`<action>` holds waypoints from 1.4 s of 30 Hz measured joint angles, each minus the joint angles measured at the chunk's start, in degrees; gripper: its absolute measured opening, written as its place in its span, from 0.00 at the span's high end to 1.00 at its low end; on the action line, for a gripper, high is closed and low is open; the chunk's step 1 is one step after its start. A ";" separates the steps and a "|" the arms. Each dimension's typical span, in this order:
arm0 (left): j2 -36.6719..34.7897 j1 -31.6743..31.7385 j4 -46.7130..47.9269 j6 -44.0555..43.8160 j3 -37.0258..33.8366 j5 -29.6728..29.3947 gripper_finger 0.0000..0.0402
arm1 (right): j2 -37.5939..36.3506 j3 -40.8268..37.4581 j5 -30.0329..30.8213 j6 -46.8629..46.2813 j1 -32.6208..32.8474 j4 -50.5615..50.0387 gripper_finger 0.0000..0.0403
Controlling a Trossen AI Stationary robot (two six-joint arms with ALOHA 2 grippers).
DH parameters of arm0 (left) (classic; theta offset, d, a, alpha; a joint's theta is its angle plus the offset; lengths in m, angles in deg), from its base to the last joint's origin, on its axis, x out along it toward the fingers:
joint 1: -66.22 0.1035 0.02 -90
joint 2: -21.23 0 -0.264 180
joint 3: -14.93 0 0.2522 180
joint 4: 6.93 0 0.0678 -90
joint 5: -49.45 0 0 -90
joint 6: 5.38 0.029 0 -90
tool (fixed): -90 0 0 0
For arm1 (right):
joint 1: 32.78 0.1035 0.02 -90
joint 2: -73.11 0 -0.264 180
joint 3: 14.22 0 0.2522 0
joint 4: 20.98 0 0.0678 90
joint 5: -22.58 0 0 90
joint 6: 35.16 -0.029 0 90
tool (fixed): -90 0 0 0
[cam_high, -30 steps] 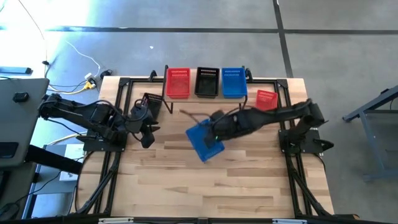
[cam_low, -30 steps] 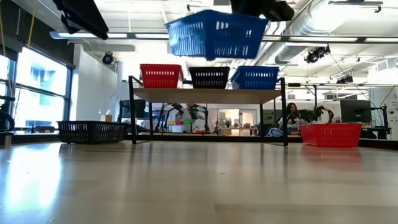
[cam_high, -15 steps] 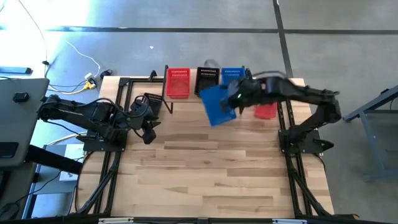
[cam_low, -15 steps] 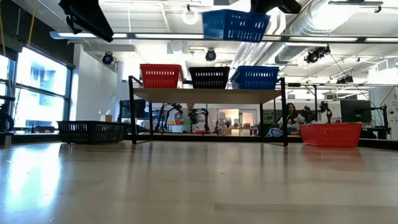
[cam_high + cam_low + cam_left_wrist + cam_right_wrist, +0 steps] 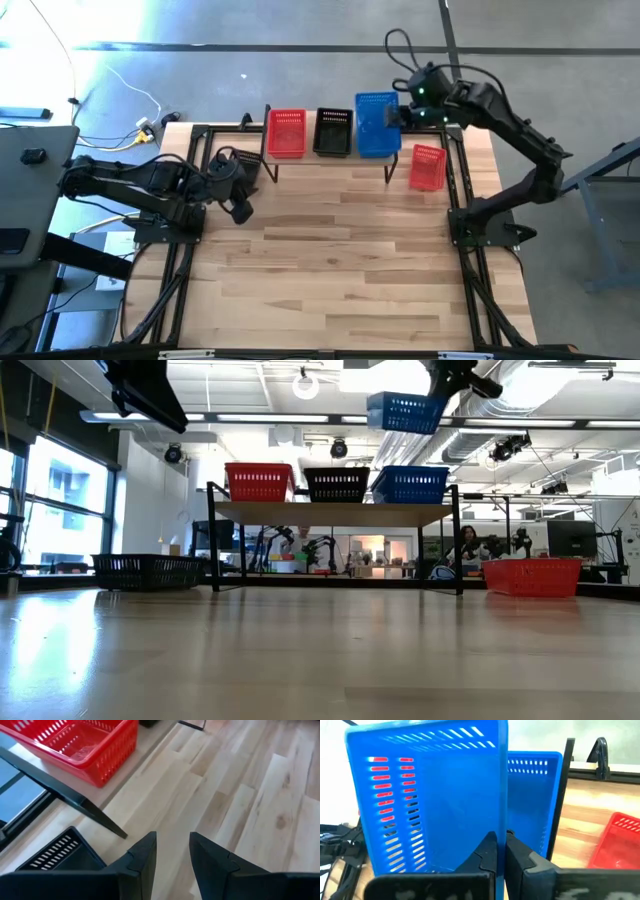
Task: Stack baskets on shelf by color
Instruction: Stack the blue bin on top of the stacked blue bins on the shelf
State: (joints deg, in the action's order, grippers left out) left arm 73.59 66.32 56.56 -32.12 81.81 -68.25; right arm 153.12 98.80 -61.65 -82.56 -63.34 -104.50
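My right gripper [image 5: 394,116] [image 5: 501,851], shut on a blue basket [image 5: 374,106] [image 5: 405,412] [image 5: 425,795], is in the air over the shelf's right end. A second blue basket [image 5: 376,140] [image 5: 410,484] [image 5: 535,795] stands on the shelf [image 5: 335,512] just below it. A black basket [image 5: 333,132] [image 5: 336,484] and a red basket [image 5: 287,133] [image 5: 259,481] stand beside that one on the plank. My left gripper [image 5: 238,206] [image 5: 172,851] hovers open over the table's left side, near a black basket [image 5: 243,165] [image 5: 55,855]. My right gripper has the blue basket by its long side wall [image 5: 503,820], the one facing the table's right. One finger [image 5: 487,852] is inside the basket and one [image 5: 519,855] outside. The fingers come from the table's right. The basket is lifted clear, about level, above the shelf.
A red basket [image 5: 428,167] [image 5: 532,576] [image 5: 620,840] stands on the table right of the shelf. The black basket [image 5: 147,570] stands on the table at the shelf's left leg. The wooden table [image 5: 340,270] spreads out on the near side of the shelf.
My right gripper has carried the blue basket from over the table's middle up and toward the far right, to above the blue basket on the shelf. The basket has turned about on the way and now lines up with the baskets on the shelf.
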 joint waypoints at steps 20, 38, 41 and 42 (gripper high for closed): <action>0.00 3.06 0.00 -0.02 0.00 -0.24 0.74 | 7.66 0.00 -11.09 6.87 -12.36 -2.29 1.00; 0.00 3.04 0.02 -0.04 0.00 -0.39 0.74 | 12.21 0.00 -11.92 6.90 -12.59 -2.91 1.00; 0.00 3.04 0.02 -0.03 0.00 -0.34 0.74 | 12.59 0.00 -11.92 6.96 -12.57 -2.93 1.00; 0.00 3.04 0.02 -0.04 0.00 -0.19 0.74 | 12.64 0.00 -11.92 7.36 -12.57 -2.93 1.00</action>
State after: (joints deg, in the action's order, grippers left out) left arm 73.59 69.36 56.59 -32.16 81.81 -68.44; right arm 165.76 98.80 -73.57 -75.20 -75.92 -107.43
